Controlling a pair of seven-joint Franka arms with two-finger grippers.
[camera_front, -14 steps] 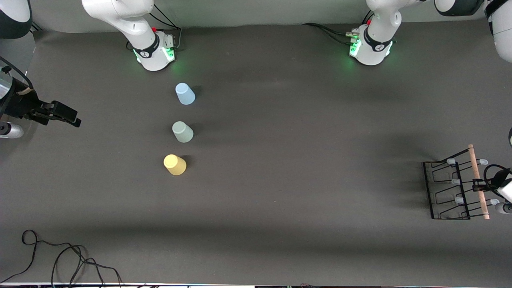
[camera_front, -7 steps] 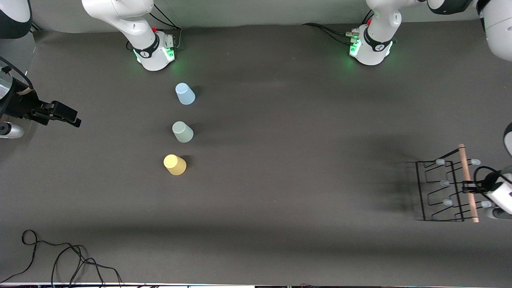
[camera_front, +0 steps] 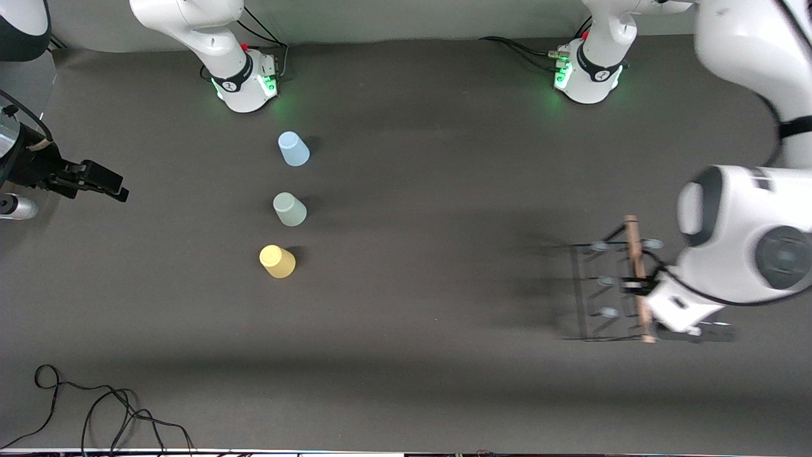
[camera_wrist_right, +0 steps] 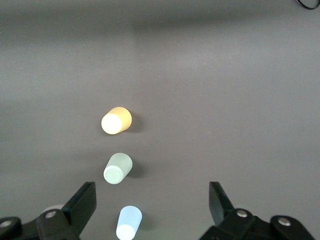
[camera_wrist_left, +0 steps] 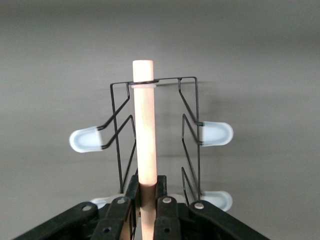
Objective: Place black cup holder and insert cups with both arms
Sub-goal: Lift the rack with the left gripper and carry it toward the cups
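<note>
Dark grey worktop (camera_front: 444, 190) carries three cups in one row. Left tool (camera_wrist_left: 148, 207) pinches the wooden handle (camera_wrist_left: 145, 125) of the black cup holder (camera_front: 609, 292), carried airborne, handle axis parallel to that row. Right tool (camera_wrist_right: 150, 205) hangs spread well to the side of the blue cup (camera_wrist_right: 129, 223); green cup (camera_wrist_right: 118, 168) and yellow cup (camera_wrist_right: 116, 120) stand alongside. All pegs (camera_wrist_left: 214, 133) are bare.

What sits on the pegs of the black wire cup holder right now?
Nothing: the pale-tipped pegs of the black wire cup holder, gripped by the left gripper, show bare. The nearest pegs are partly hidden. The right gripper waits open.
</note>
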